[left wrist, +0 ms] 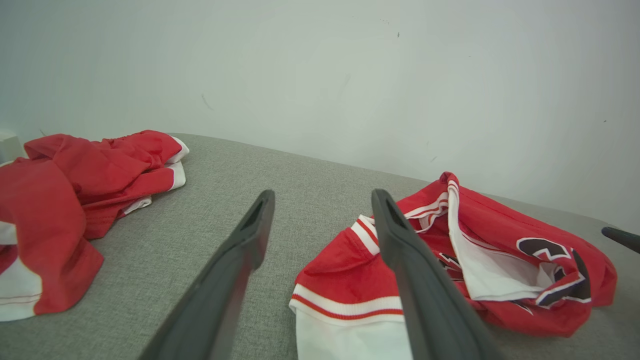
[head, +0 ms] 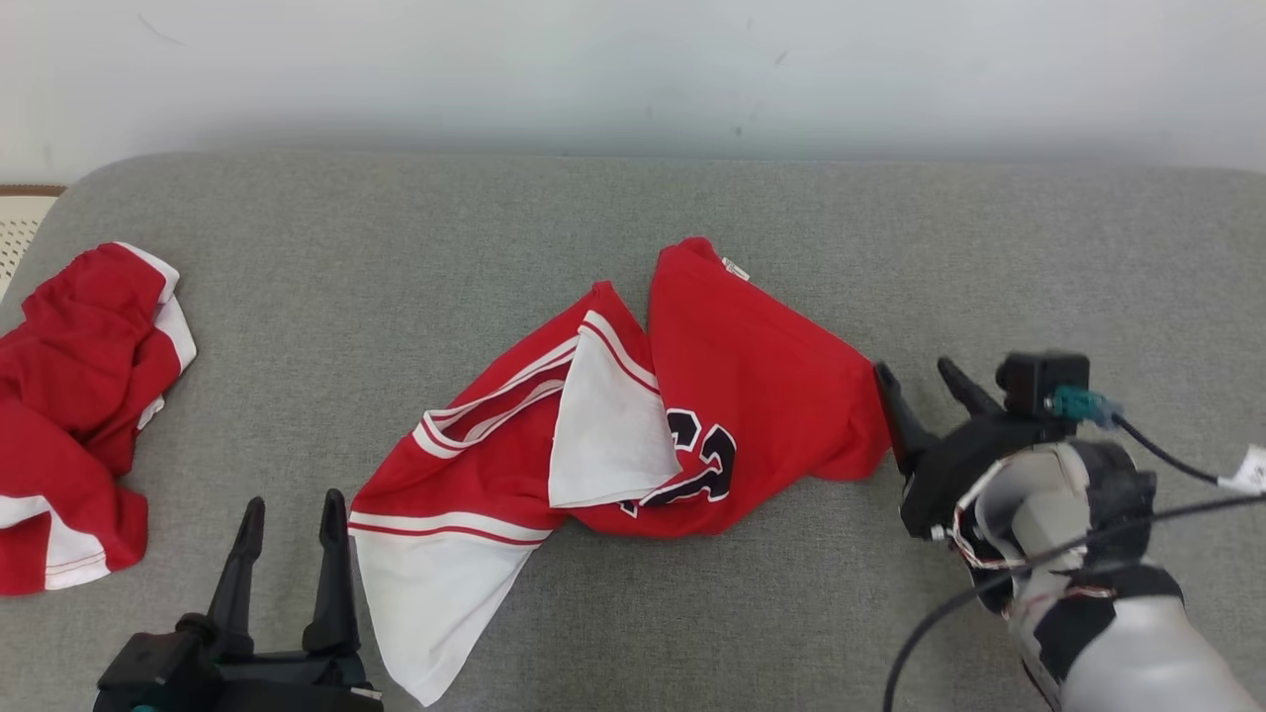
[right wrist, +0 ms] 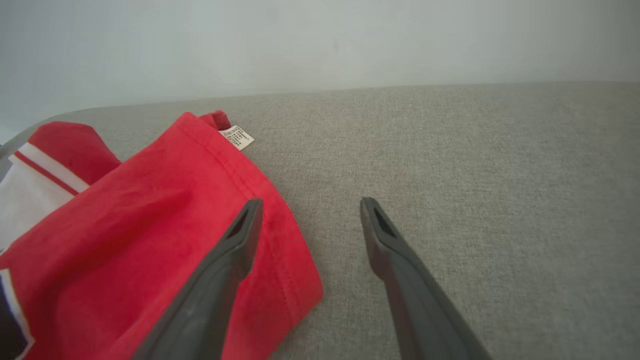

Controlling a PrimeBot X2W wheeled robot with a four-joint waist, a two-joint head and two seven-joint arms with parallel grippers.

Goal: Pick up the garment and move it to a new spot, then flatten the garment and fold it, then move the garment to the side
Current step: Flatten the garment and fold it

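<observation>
Garment [head: 771, 376] numerals [head: 704, 465] partly covered

The left pincer [head: 293, 504] and right pincer [head: 912, 368] each have two long, matte-black fingers [right wrist: 220, 280] tapering to blunt tips. The left one has a chunky black base [head: 237, 672]. The right wrist has a small boxy black camera [head: 1043, 381] with a teal plug [head: 1078, 403], black cables [head: 1167, 457], a white tag [head: 1251, 470], thin red-and-white wires [head: 974, 554] and a smooth silver-grey forearm [head: 1137, 663].
</observation>
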